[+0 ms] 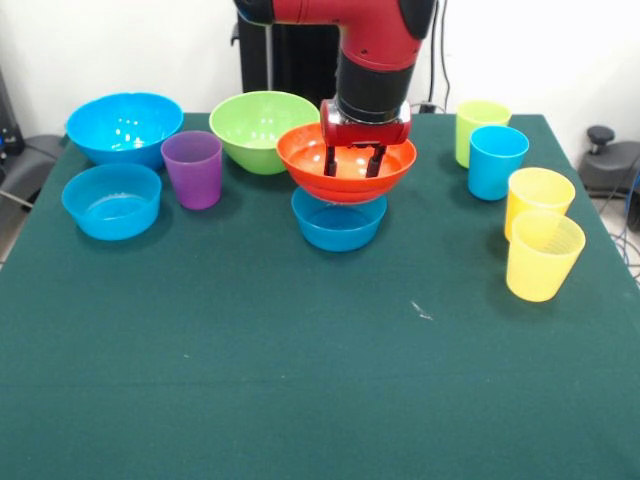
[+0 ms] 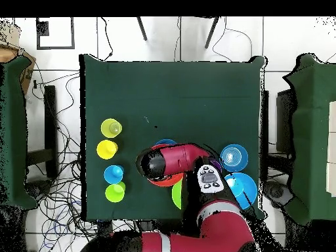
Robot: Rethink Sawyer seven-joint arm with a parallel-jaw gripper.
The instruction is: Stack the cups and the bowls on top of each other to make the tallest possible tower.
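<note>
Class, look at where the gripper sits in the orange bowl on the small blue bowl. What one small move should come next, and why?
Probably lift the gripper straight up. The orange bowl already sits on the small blue bowl, so that placement looks done. Its fingers hang inside the bowl, apparently holding nothing. The purple cup stands nearby.

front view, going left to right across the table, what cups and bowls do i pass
Small blue bowl → purple cup → green bowl → orange bowl on a blue bowl → blue cup → front yellow cup.
</note>
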